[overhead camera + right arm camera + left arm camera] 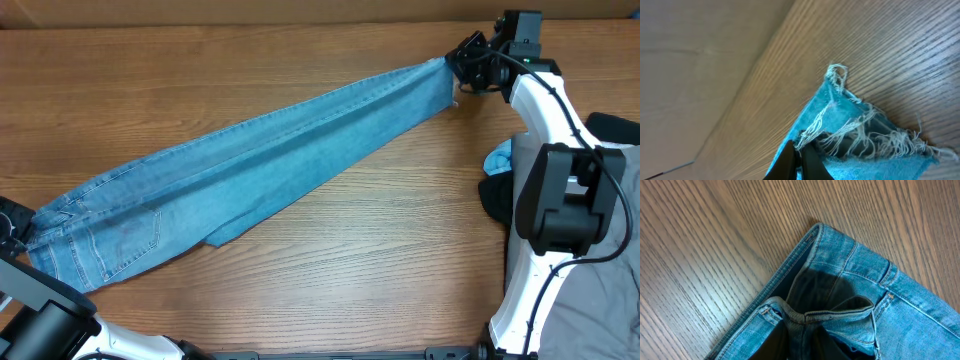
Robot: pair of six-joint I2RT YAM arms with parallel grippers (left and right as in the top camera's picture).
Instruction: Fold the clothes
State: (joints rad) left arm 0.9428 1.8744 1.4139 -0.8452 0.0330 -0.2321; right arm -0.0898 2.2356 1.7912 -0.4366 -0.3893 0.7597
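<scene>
The light-blue jeans (280, 150) lie stretched in a long diagonal band across the wooden table, waistband at the lower left and frayed hems at the upper right. My left gripper (15, 235) is at the waistband end. In the left wrist view a bunched fold of waistband (840, 315) sits pinched in the left gripper (801, 345) between its dark fingers. My right gripper (462, 62) holds the leg end at the far right. The right wrist view shows the right gripper (799, 157) shut on the frayed hem (850, 125), which is lifted slightly off the wood.
A pale-blue garment (497, 160) and a black one (492, 200) lie bunched at the right edge, next to grey trousers (620, 250). The right arm's body (560, 195) stands over them. The table's back edge (250, 22) runs along the top.
</scene>
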